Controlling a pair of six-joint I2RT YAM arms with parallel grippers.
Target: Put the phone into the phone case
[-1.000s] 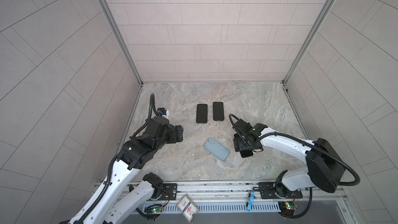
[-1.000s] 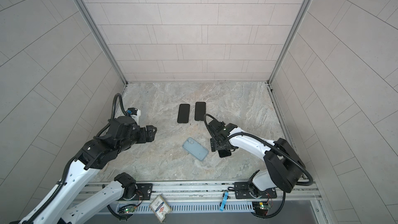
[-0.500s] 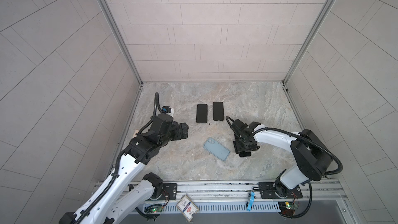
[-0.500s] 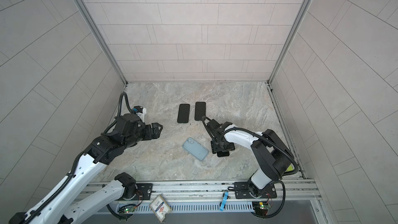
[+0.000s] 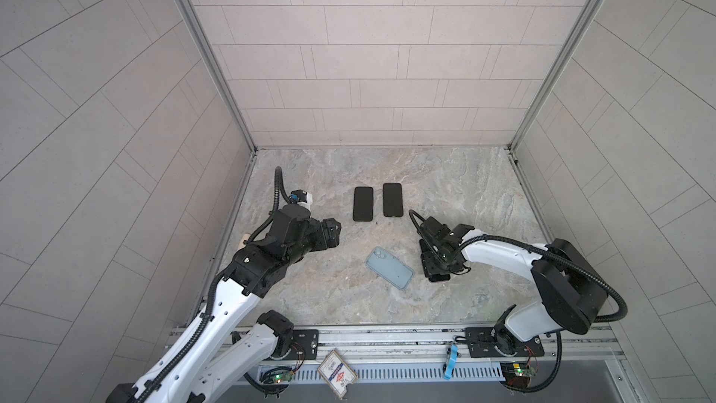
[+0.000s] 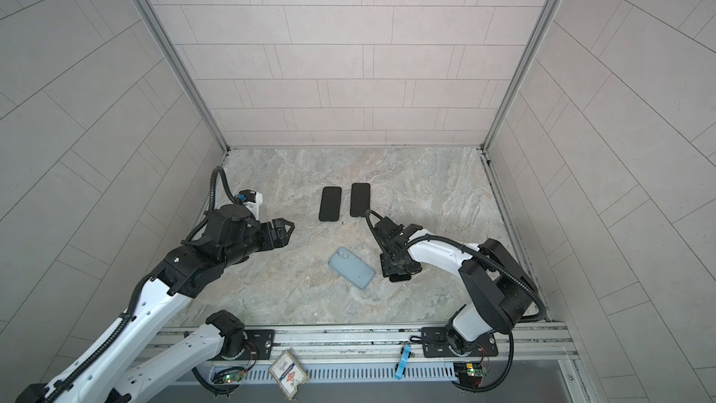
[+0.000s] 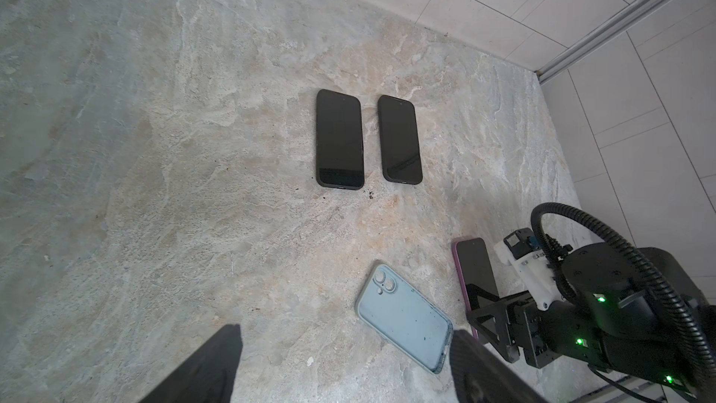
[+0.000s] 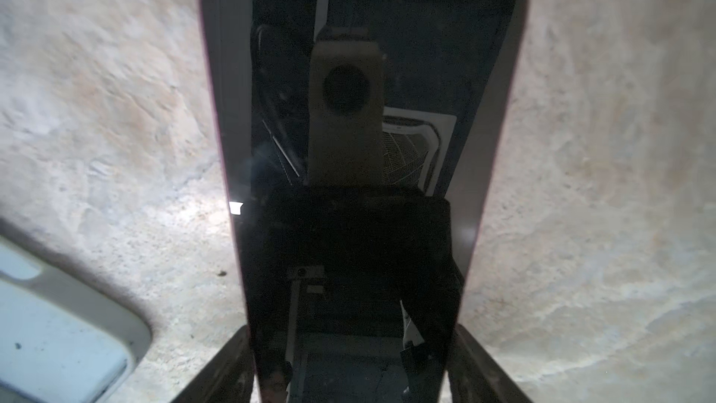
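The right gripper point(image 8: 352, 343) is lowered onto the phone point(image 8: 360, 110). Its two fingers point(image 8: 232, 362) straddle the phone and are closed against both long edges. The phone lies flat on the table point(image 5: 465, 188), screen up, with a purple rim, and in both top views the gripper covers most of it point(image 5: 439, 277) point(image 6: 399, 277).

At 9 o'clock from this gripper point(image 5: 436, 269), just beside it, we find the light blue phone case point(image 5: 389, 268). The case lies flat and diagonal, with its camera cut-out end toward 11 o'clock. The phone and the case are apart.

The left gripper point(image 5: 333, 232) hangs above the table with its jaws wide apart and nothing between them. The case sits at 4 o'clock from it.

Two black phones point(image 5: 363, 203) point(image 5: 393, 200) lie side by side, screens up, at 11 o'clock from the right gripper.
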